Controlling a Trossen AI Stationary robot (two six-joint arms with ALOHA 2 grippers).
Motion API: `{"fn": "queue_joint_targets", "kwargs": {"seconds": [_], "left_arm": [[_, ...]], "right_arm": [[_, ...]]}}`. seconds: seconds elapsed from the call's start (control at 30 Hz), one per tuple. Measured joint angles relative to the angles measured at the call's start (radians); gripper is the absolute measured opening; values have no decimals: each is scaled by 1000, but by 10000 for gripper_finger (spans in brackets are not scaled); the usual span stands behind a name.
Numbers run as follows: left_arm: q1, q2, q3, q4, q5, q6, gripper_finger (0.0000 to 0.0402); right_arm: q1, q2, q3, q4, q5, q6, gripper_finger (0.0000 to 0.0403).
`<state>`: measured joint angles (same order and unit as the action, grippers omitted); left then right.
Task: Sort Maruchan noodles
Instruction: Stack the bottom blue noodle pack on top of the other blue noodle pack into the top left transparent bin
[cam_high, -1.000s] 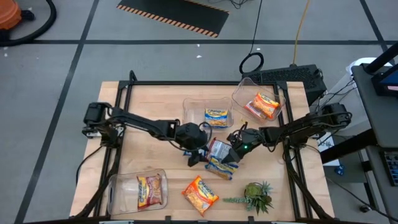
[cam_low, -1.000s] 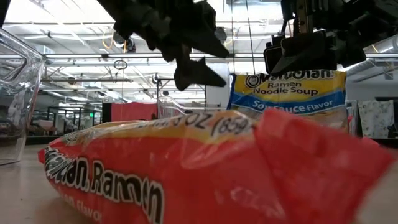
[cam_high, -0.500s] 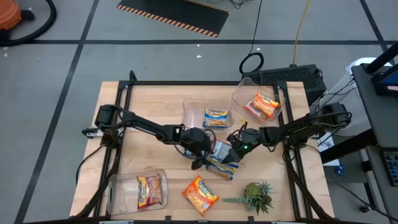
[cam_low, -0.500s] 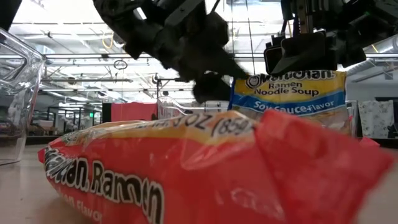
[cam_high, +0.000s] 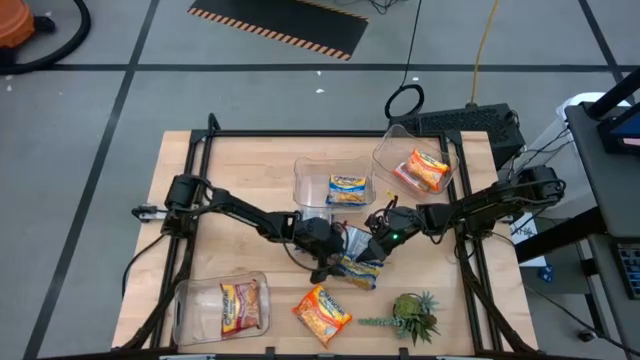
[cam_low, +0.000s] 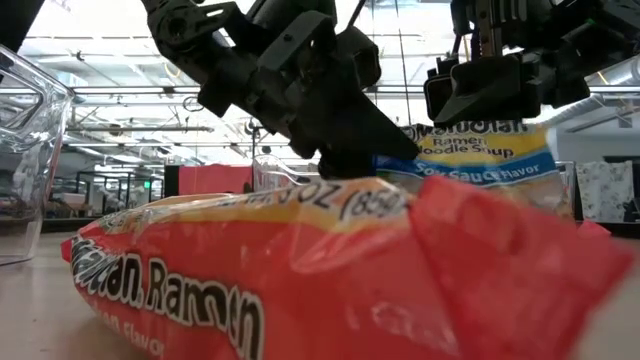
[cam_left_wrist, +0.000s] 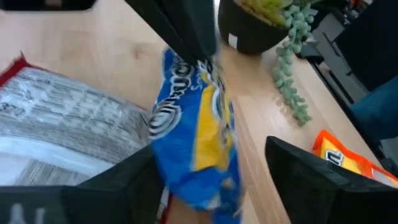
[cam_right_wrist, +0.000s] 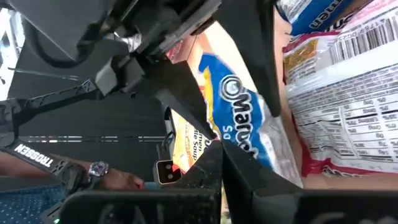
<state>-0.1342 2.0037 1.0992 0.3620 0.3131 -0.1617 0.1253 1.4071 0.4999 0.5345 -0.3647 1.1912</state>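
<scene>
A blue-and-yellow noodle packet (cam_low: 470, 160) stands upright at the table's middle and also shows in the high view (cam_high: 357, 268). My right gripper (cam_low: 485, 90) is shut on it from above. My left gripper (cam_high: 325, 262) is open; in its wrist view its fingers (cam_left_wrist: 124, 183) stand on either side of the blue packet (cam_left_wrist: 196, 137). I cannot tell whether they touch it. A dark red packet (cam_left_wrist: 62, 127) lies beside it, printed back up. An orange packet (cam_high: 320, 312) lies flat near the front edge. My right gripper pinches the blue packet's top edge (cam_low: 480, 125) between its two fingers, coming from above. The packet hangs upright below the fingers, its label facing the near side. Its lower end is hidden behind the orange packet (cam_low: 250, 270) in the low view.
A clear bin (cam_high: 335, 185) at the far middle holds a blue-yellow packet. A bin (cam_high: 415, 160) at the far right holds an orange one. A bin (cam_high: 220, 305) at the near left holds a dark red one. A green plant (cam_high: 415, 312) stands near right.
My left gripper has moved toward the table's right and near edges, up to the blue packet, until its open fingers stand around the packet's side. The packet in my right gripper has sunk and tipped a little.
</scene>
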Motion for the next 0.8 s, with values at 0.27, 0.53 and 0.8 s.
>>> {"fn": "queue_joint_targets", "kwargs": {"seconds": [0.27,0.53,0.8], "left_arm": [[0,0,0,7,0,-1,162],[17,0,0,7,-3,-50,110],[23,-49,0,7,-7,-76,108]], "right_arm": [[0,0,0,7,26,-2,0],[0,0,0,7,25,0,0],[-28,-43,0,76,55,27,8]]}}
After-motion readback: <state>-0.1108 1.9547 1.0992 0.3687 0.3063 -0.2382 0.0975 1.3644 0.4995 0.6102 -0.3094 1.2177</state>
